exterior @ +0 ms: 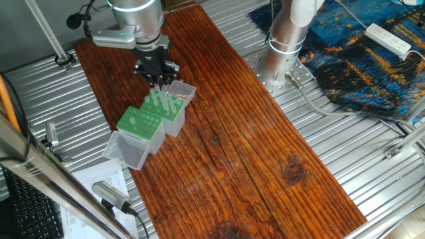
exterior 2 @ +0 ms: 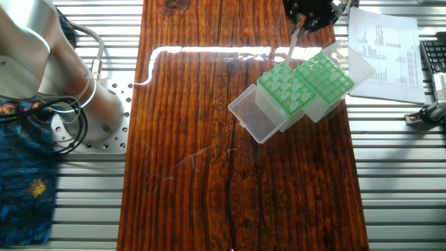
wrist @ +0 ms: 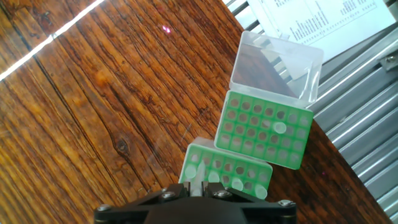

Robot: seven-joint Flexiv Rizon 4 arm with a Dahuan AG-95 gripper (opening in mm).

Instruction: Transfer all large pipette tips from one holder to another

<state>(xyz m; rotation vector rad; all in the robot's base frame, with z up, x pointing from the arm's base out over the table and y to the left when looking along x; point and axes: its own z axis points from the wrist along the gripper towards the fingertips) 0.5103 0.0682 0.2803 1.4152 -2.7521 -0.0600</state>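
The tool (exterior: 159, 81) hangs above the nearer of two green pipette tip racks on the wooden bench (exterior: 265, 153), its fingers closed on a single pale pipette tip (exterior 2: 294, 43) that slants down from it toward the rack below. The large pipette tips (exterior: 161, 101) stand upright in the rack with tips (exterior 2: 286, 89), crowded together so their number is hard to count. Just beside it sits the second rack (exterior 2: 325, 77), where the hand view shows one tip in an otherwise open grid of holes (wrist: 280, 127). Both racks have clear hinged lids lying open: one lid (exterior 2: 254, 115) rests on the wood, the other lid (exterior 2: 355, 61) reaches toward a printed sheet (exterior 2: 387, 49). In the hand view the tool's fingertips are in view just above the bottom edge, and the held tip shows only as a blurred pale stub
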